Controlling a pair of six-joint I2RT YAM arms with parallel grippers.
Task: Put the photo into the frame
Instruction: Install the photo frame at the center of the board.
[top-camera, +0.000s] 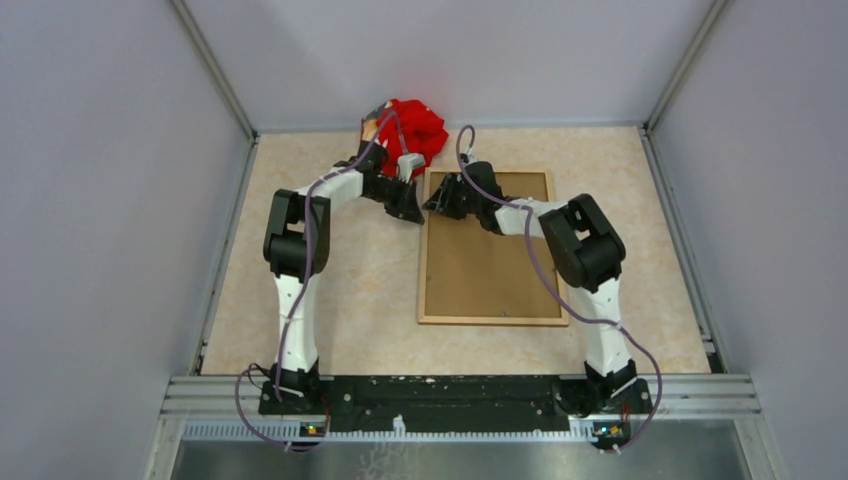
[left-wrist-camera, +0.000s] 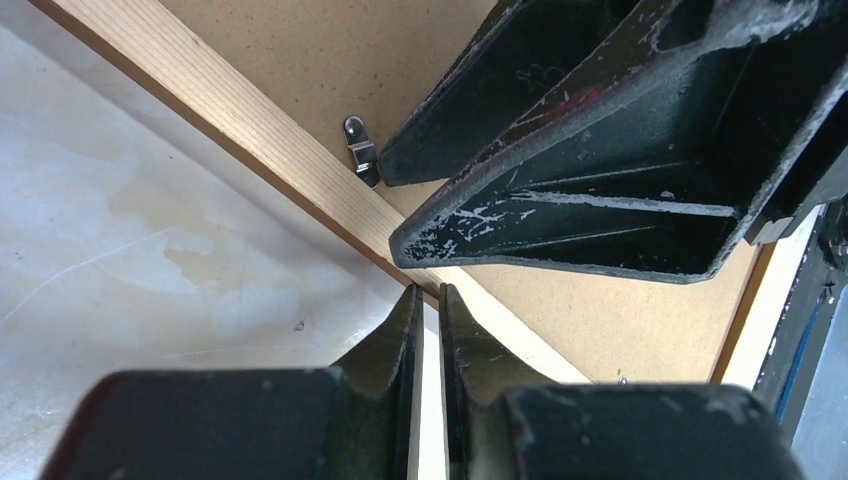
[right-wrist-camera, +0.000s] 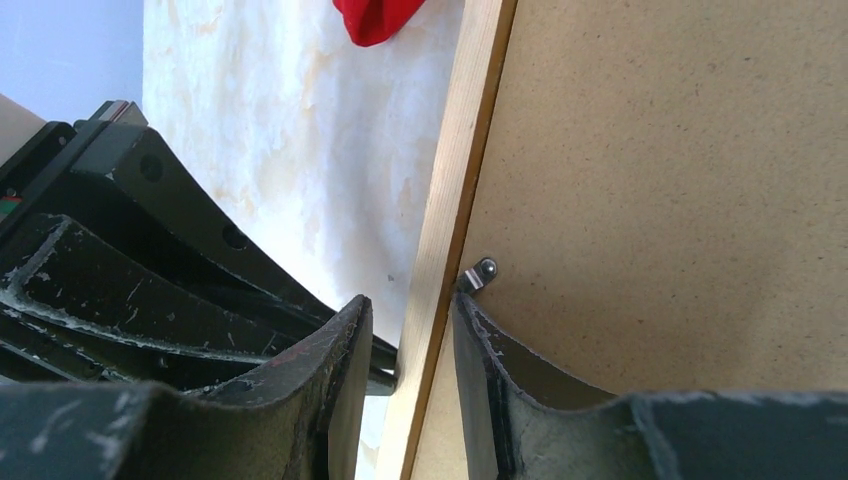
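Observation:
The brown wooden frame (top-camera: 422, 250) lies face down on the table with the plain brown backing board (top-camera: 490, 260) set in it. The photo is hidden. My right gripper (top-camera: 432, 203) is open at the frame's far left corner. In the right wrist view (right-wrist-camera: 410, 310) its jaws straddle the frame's left rail (right-wrist-camera: 460, 150), the right finger on the board beside a small metal tab (right-wrist-camera: 480, 272). My left gripper (top-camera: 412, 210) is just left of that rail. In the left wrist view (left-wrist-camera: 430, 295) its fingers are shut to a thin slit with nothing in them, tips at the rail (left-wrist-camera: 230, 110).
A red cloth (top-camera: 412, 128) lies against the back wall just beyond the frame's far left corner. The two grippers are very close to each other; the right gripper's fingers (left-wrist-camera: 600, 200) fill the upper right of the left wrist view. Grey walls enclose the table on three sides.

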